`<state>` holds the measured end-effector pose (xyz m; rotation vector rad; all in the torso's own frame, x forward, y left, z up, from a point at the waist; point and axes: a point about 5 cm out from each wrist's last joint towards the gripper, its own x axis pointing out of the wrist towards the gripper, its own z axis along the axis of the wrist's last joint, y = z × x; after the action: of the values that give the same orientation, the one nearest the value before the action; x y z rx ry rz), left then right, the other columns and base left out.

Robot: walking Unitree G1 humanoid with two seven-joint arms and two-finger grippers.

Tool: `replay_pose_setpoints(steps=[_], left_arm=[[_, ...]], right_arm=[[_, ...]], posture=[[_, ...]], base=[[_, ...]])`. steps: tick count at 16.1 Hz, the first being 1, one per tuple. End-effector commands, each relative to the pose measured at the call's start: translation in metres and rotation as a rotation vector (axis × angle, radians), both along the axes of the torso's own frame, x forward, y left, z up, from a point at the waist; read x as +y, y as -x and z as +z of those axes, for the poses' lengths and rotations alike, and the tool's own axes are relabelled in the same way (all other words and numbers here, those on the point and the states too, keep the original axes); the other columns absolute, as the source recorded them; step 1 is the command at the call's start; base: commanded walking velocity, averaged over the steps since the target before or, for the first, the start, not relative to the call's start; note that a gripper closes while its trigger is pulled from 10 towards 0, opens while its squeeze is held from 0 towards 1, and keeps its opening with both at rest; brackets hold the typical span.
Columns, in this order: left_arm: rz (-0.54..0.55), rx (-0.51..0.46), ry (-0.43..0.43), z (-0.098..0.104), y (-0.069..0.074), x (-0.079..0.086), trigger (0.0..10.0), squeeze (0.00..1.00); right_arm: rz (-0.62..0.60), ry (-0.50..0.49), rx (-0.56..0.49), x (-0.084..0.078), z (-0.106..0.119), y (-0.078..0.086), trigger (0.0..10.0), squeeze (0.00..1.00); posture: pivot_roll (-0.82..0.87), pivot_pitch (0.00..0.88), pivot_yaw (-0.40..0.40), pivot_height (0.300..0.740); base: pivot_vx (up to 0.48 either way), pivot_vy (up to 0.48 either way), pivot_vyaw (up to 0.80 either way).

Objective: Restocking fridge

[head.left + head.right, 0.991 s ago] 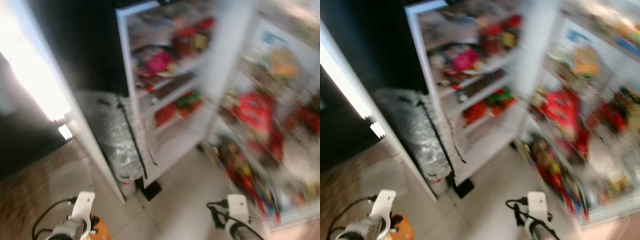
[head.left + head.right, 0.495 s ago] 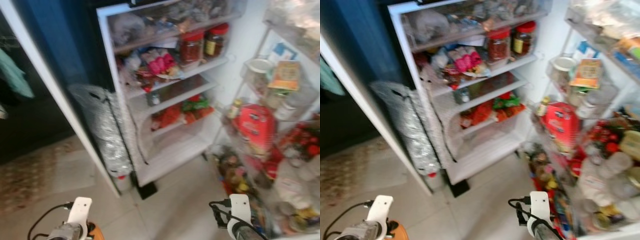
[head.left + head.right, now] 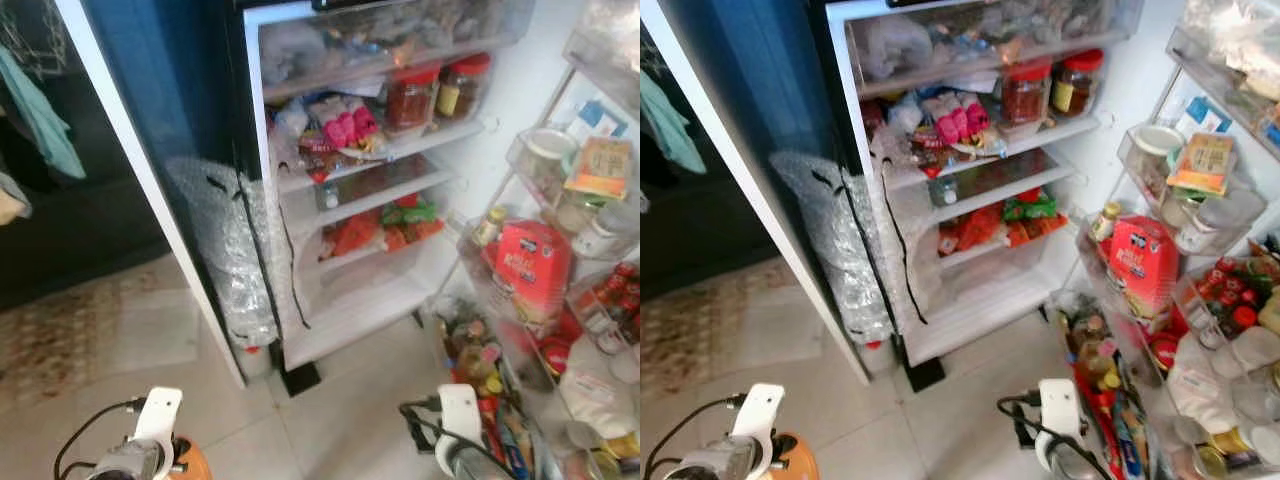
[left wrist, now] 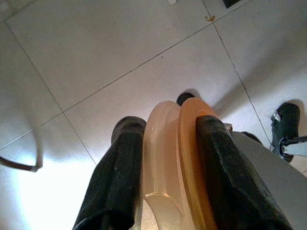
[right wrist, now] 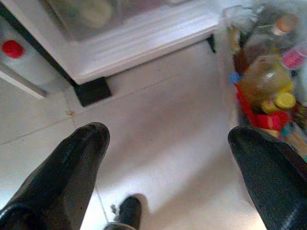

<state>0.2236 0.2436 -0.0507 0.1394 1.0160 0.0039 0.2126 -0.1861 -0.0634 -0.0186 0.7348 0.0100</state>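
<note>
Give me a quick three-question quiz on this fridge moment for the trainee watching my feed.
1. True or false: the fridge stands open.
2. What does the left pincer grip?
A. a red-lidded jar
B. an orange, rounded item
C. nothing
3. Fill in: the right pincer is ____ and holds nothing.

Key:
1. True; its shelves and the door racks show.
2. B; the orange, rounded item sits between both fingers; what it is cannot be told.
3. open; floor tiles show between its fingers.
</note>
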Motion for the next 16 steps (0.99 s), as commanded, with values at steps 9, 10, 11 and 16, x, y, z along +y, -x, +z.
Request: replay_pose_setpoints(steps=[9, 10, 11, 16], left_arm=[[-0.013, 0.033, 0.002, -0.0056, 0.0063, -0.0051, 10.0, 0.0], [-0.011, 0.032, 0.001, -0.0056, 0.0063, -0.0051, 10.0, 0.0], [-0.009, 0.032, 0.001, -0.0056, 0.0063, -0.0051, 10.0, 0.0], [-0.013, 0.033, 0.004, -0.0059, 0.0066, -0.0057, 10.0, 0.0]], right_arm=[[0.049, 0.011, 0.04, 0.0011, -0.0057, 0.0094, 10.0, 0.0], [0.046, 0.007, 0.041, 0.0011, -0.0059, 0.0096, 10.0, 0.0], [0.049, 0.006, 0.042, 0.0009, -0.006, 0.0099, 10.0, 0.0], [0.071, 0.004, 0.052, 0.0022, -0.0073, 0.0121, 10.0, 0.0]], posture=[[-0.09, 0.091, -0.025, 0.74], [-0.09, 0.091, -0.025, 0.74], [-0.09, 0.094, -0.026, 0.74], [-0.09, 0.097, -0.027, 0.74]], base=[[0.0, -0.195, 0.15], [0.0, 0.0, 0.0], [0.0, 0.0, 0.0], [0.0, 0.0, 0.0]])
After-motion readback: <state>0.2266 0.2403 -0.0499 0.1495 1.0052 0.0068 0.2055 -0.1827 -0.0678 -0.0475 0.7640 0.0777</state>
